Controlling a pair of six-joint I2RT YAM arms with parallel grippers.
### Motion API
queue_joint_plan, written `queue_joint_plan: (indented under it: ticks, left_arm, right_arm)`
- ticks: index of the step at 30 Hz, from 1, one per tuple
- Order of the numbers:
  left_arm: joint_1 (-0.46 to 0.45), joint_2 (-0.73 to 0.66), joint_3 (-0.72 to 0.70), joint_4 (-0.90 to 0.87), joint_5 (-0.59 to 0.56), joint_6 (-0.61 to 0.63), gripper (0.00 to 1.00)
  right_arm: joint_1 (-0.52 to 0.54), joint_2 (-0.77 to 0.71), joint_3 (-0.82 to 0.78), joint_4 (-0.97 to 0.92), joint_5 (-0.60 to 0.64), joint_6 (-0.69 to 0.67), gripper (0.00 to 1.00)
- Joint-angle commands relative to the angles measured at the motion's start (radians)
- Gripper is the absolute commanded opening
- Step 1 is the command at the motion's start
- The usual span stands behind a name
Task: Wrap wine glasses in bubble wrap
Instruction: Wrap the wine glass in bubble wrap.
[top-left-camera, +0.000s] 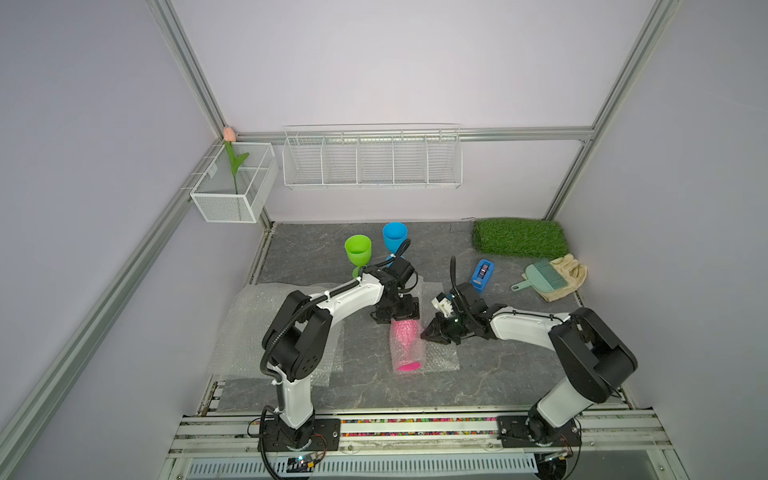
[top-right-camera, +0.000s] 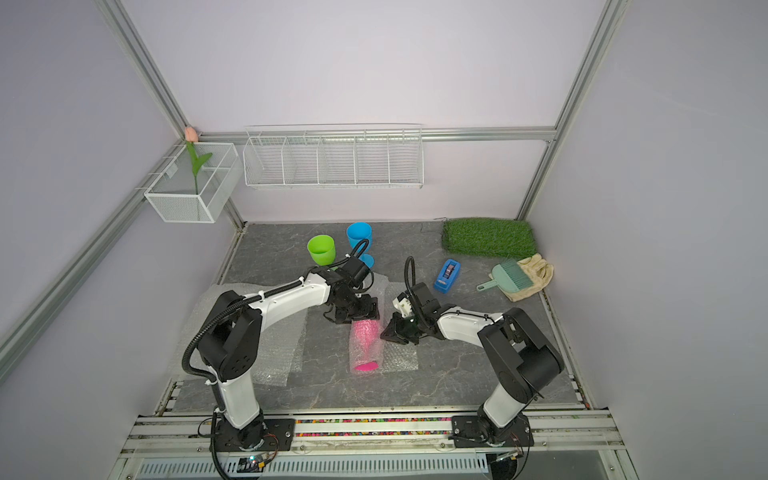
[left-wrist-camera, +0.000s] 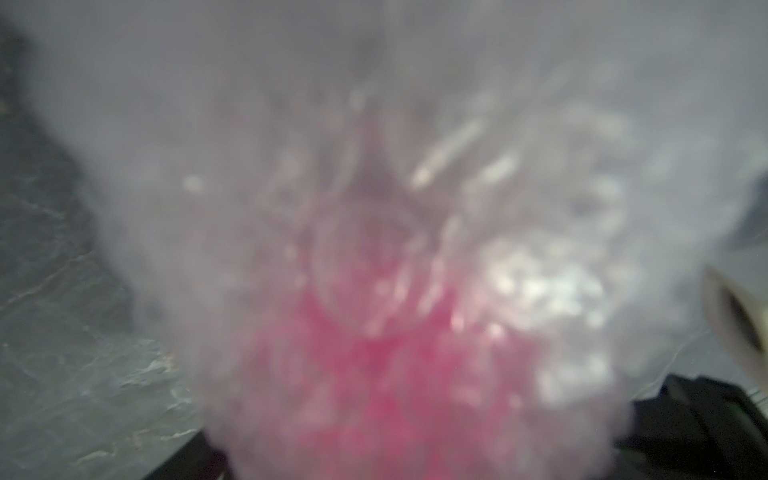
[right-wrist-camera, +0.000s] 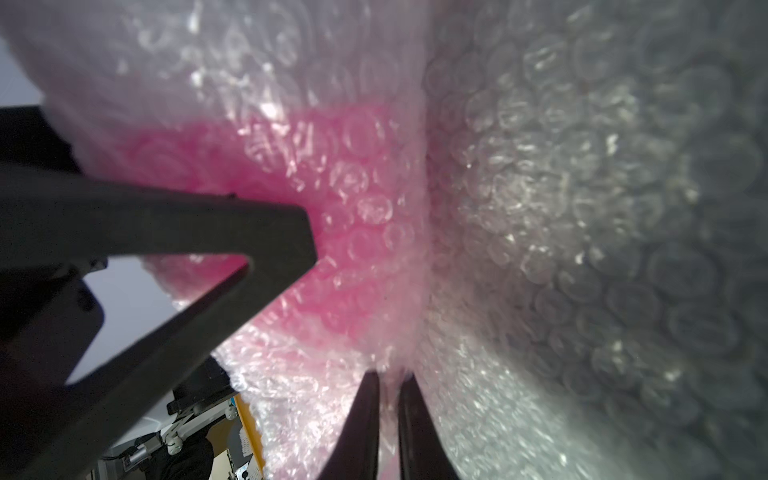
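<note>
R wrist cam: wrap (right-wrist-camera: 582, 208) fills most of view, bubbles sharp. Pink goblet (right-wrist-camera: 199, 162) shows thru wrap, enclosed by it. R gripper (right-wrist-camera: 390, 376) tips nearly together, thin fold of wrap pinched betw. them, just beside goblet. Dark triangular bracket (right-wrist-camera: 166, 224) lies against wrapped goblet; owner unclear.

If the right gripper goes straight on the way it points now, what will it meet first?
The bubble wrap rolled around the pink goblet. The right gripper seems to pinch that film at its tips; the goblet probably lies behind.
</note>
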Motion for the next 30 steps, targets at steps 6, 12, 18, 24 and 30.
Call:
queue_joint_plan:
  ticks: [6,12,18,24,30]
  left_arm:
    - [-0.003,-0.060,-0.005,-0.015,0.014,0.039,0.99]
    - [-0.003,-0.083,-0.009,-0.017,0.008,0.033,0.99]
    - [-0.003,-0.086,-0.016,-0.016,-0.003,0.012,0.99]
    - [-0.003,-0.084,-0.057,0.038,0.016,-0.010,0.99]
    - [-0.003,-0.041,-0.080,0.126,0.073,-0.023,0.98]
  right_arm:
    - [-0.048,0.010,-0.044,-0.013,0.002,-0.038,0.11]
    - [-0.069,0.020,-0.051,-0.017,-0.006,-0.050,0.11]
    - [-0.076,0.027,-0.048,-0.022,-0.014,-0.057,0.11]
    - [-0.080,0.026,-0.043,-0.032,-0.018,-0.061,0.11]
    - [-0.084,0.010,-0.037,-0.059,-0.013,-0.068,0.16]
